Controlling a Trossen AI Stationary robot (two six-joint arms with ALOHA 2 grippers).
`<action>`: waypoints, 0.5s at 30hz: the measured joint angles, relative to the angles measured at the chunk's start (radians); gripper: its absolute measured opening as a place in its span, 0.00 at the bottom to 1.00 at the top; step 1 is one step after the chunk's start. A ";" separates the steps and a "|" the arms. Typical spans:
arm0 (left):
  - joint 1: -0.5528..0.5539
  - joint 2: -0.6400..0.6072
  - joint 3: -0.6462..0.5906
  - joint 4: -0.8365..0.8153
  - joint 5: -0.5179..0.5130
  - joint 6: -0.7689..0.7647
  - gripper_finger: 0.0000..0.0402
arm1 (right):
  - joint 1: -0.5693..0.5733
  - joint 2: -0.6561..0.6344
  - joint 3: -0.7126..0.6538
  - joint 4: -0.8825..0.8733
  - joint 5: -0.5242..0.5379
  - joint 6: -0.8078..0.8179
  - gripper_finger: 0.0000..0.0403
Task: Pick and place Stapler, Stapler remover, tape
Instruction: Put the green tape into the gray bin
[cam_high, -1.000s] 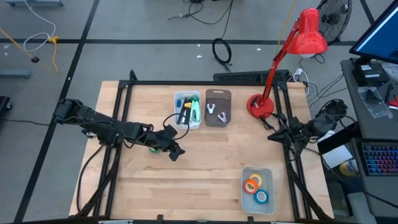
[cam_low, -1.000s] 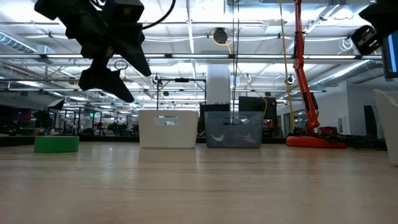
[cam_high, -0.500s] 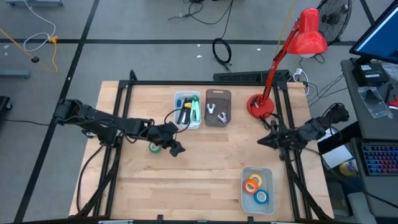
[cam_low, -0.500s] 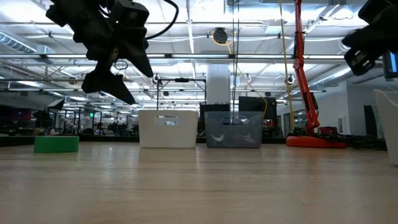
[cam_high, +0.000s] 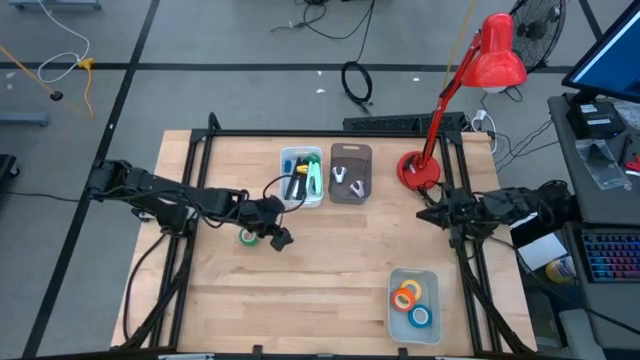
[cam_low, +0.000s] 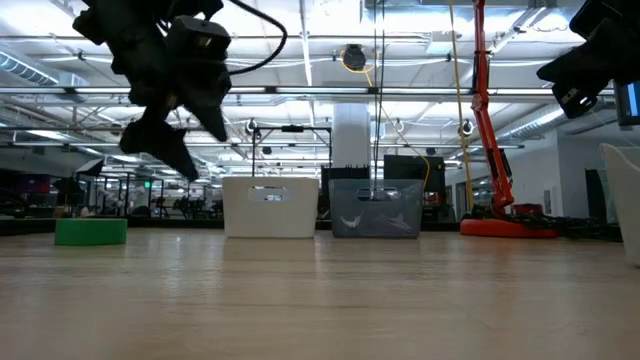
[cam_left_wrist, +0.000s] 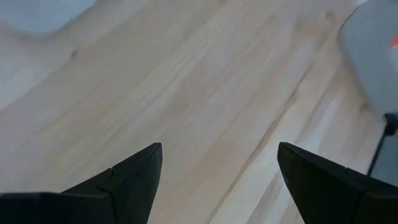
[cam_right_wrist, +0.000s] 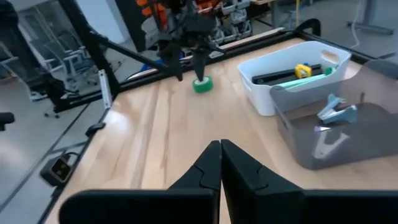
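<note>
A green tape roll (cam_high: 248, 236) lies flat on the table, also seen in the low view (cam_low: 90, 231) and the right wrist view (cam_right_wrist: 202, 84). My left gripper (cam_high: 279, 239) hangs open above the table just right of it (cam_low: 205, 155), with only bare wood between its fingers (cam_left_wrist: 217, 168). Orange, yellow and blue tape rolls (cam_high: 411, 303) lie in a clear bin. Staplers (cam_high: 298, 178) fill a white bin, and staple removers (cam_high: 347, 178) sit in a grey bin. My right gripper (cam_high: 425, 215) is shut (cam_right_wrist: 221, 155) and raised near the table's right edge.
A red desk lamp (cam_high: 420, 170) stands at the far right corner, its arm reaching up over the table. The white bin (cam_high: 302, 160) and grey bin (cam_high: 351, 152) sit side by side at the far middle. The clear bin (cam_high: 432, 285) is near the right corner. Open wood lies between them.
My left gripper has dipped a little, staying open and raised. My right arm has shifted at the right edge, its gripper moving slightly leftward, still shut. The green tape has not moved.
</note>
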 joint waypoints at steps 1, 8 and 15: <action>0.000 0.000 0.001 -0.026 0.011 0.002 0.81 | -0.006 0.000 0.000 0.000 0.001 -0.003 0.00; 0.000 0.000 0.059 -0.352 0.030 0.021 0.81 | -0.016 0.000 -0.037 -0.005 -0.026 0.034 0.00; 0.000 0.000 0.085 -0.543 -0.052 0.028 0.81 | -0.016 0.000 -0.112 0.165 0.002 0.082 0.00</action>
